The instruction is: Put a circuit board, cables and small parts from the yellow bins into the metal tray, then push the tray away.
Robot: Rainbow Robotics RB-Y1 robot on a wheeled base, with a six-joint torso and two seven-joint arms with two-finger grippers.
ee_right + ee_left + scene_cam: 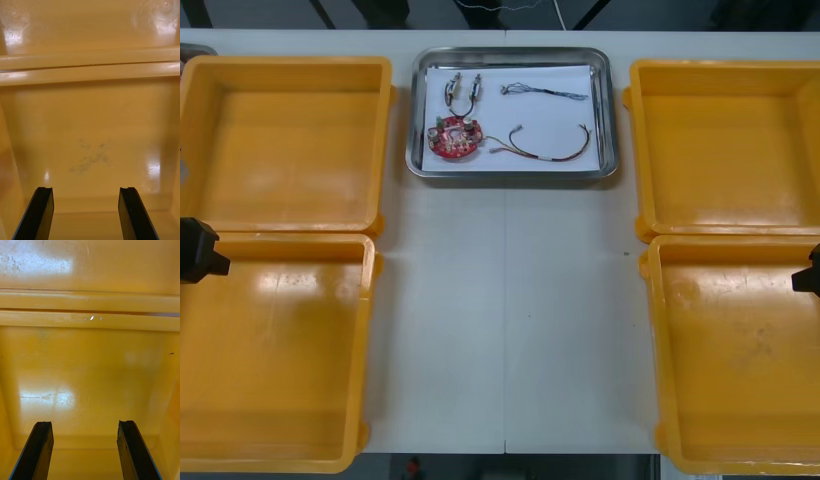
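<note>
The metal tray (pixel 612 110), white inside, stands at the far middle of the table. In it lie a round red circuit board (pixel 454 137), small metal parts (pixel 462 93), a blue and white twisted cable (pixel 543 92) and a red and yellow cable (pixel 545 148). My left gripper (pixel 198 250) is parked at the left edge over the near left yellow bin (pixel 275 350); in the left wrist view it (pixel 85 450) is open over bare bin floor. My right gripper (pixel 808 272) sits at the right edge above the near right bin (pixel 740 350), open (pixel 87 212) with nothing between its fingers.
The far left bin (pixel 285 140) and far right bin (pixel 725 145) flank the tray. All the bins hold nothing. A wide strip of bare table (pixel 505 320) runs between the near bins up to the tray.
</note>
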